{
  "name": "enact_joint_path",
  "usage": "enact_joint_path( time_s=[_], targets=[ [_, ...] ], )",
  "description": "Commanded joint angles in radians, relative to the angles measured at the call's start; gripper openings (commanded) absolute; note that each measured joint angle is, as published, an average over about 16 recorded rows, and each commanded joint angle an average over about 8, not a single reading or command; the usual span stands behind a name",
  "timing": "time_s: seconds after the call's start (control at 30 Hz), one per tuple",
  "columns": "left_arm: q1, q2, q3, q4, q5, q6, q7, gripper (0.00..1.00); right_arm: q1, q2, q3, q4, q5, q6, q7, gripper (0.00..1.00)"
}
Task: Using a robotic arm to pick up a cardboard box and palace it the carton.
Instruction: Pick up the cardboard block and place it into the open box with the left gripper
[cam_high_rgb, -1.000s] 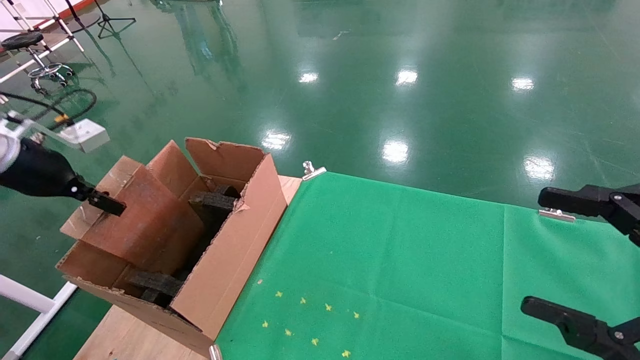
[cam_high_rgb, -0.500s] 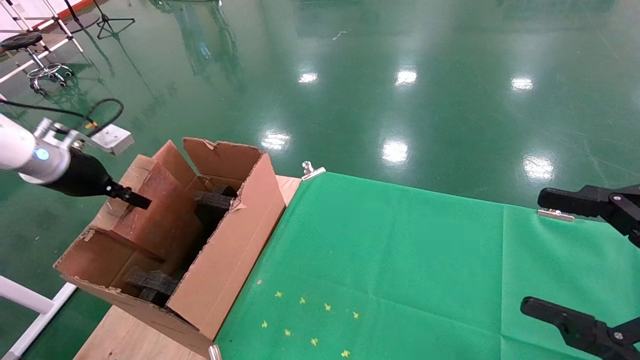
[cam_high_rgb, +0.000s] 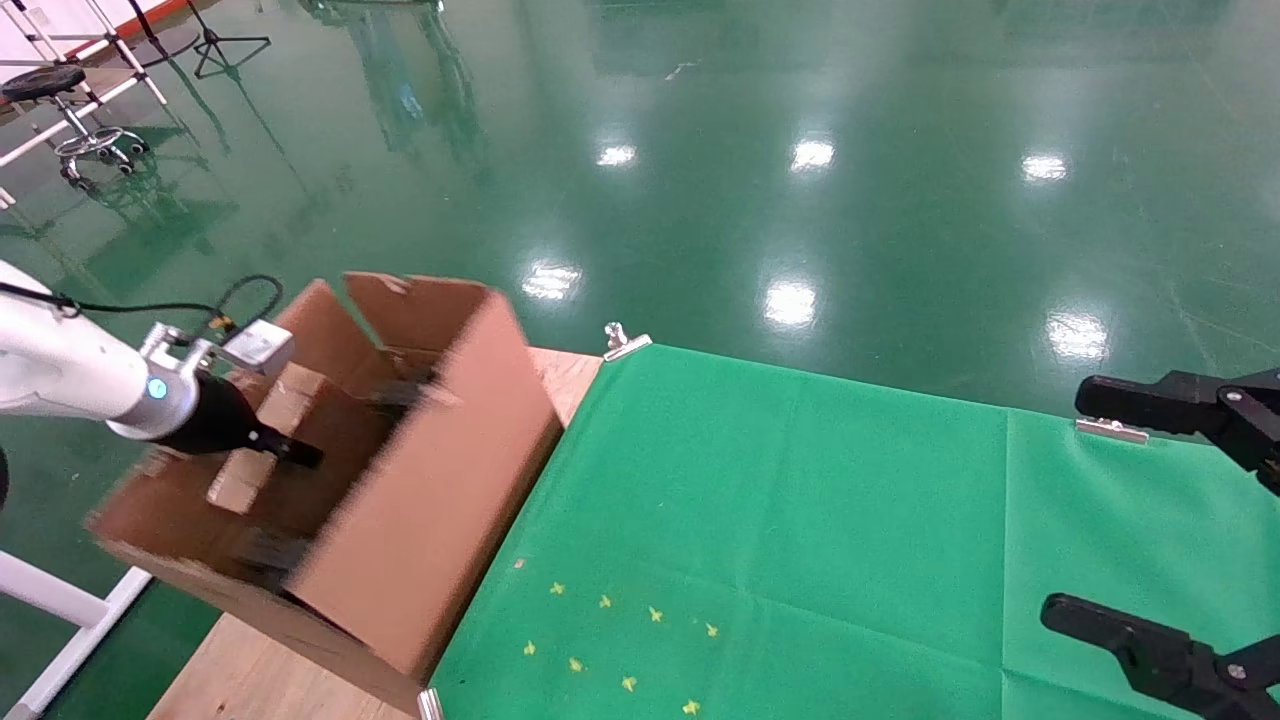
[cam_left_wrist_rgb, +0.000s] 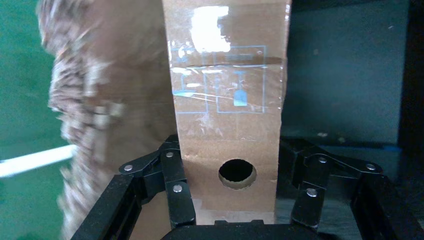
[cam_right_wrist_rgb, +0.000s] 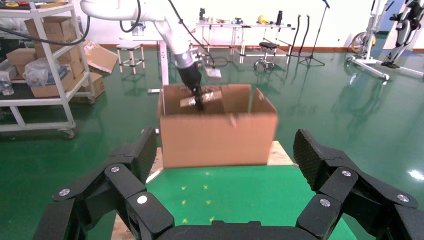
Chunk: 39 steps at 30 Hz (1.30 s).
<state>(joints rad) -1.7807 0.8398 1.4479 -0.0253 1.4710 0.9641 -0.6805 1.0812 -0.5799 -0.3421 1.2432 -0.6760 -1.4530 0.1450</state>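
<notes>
My left arm (cam_high_rgb: 70, 375) reaches from the left into the open top of the carton (cam_high_rgb: 420, 500), which looks blurred. The left gripper (cam_high_rgb: 295, 455) is shut on the cardboard box (cam_high_rgb: 262, 440), a slim brown box with glossy tape. In the left wrist view the cardboard box (cam_left_wrist_rgb: 227, 100) stands between the fingers (cam_left_wrist_rgb: 175, 170), its round hole facing the camera, and the carton's torn wall (cam_left_wrist_rgb: 80, 110) is beside it. The right wrist view shows the carton (cam_right_wrist_rgb: 217, 135) with the cardboard box (cam_right_wrist_rgb: 200, 97) inside its mouth. My right gripper (cam_high_rgb: 1110, 515) is parked open at the right edge.
A green cloth (cam_high_rgb: 800, 520) covers the wooden table (cam_high_rgb: 230, 670), held by metal clips (cam_high_rgb: 625, 342). Small yellow marks (cam_high_rgb: 610, 640) dot the cloth near the front. A white frame (cam_high_rgb: 60, 610) stands by the table's left side, and a shelf of boxes (cam_right_wrist_rgb: 40, 60) stands beyond.
My left gripper has come down and to the right, carrying the cardboard box into the carton. The carton has shifted to the left. The right arm has not moved.
</notes>
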Motion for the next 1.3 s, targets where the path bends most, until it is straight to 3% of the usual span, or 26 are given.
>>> enact_joint_path(
  time_s=[0.03,0.2,0.23,0.47,0.5,1.03,1.3],
  targets=[
    [0.010,0.001,-0.007,0.002,-0.010,0.011,0.000,0.00,0.000,0.000,0.000,0.000,0.000,0.000,0.000,1.00],
    [0.017,-0.002,-0.019,0.008,-0.029,0.052,-0.003,0.00,0.000,0.000,0.000,0.000,0.000,0.000,0.000,1.00],
    [0.019,-0.002,-0.021,0.009,-0.031,0.057,-0.003,0.05,0.000,0.000,0.000,0.000,0.000,0.000,0.000,1.00],
    [0.032,-0.001,-0.024,0.019,-0.036,0.059,-0.005,0.92,0.000,0.000,0.000,0.000,0.000,0.000,0.000,1.00],
    [0.033,-0.001,-0.024,0.020,-0.036,0.058,-0.005,1.00,0.000,0.000,0.000,0.000,0.000,0.000,0.000,1.00],
    [0.027,0.001,-0.022,0.016,-0.033,0.065,-0.005,1.00,0.000,0.000,0.000,0.000,0.000,0.000,0.000,1.00],
    [-0.026,-0.004,-0.025,-0.007,-0.038,0.087,0.012,1.00,0.000,0.000,0.000,0.000,0.000,0.000,0.000,1.00]
  ],
)
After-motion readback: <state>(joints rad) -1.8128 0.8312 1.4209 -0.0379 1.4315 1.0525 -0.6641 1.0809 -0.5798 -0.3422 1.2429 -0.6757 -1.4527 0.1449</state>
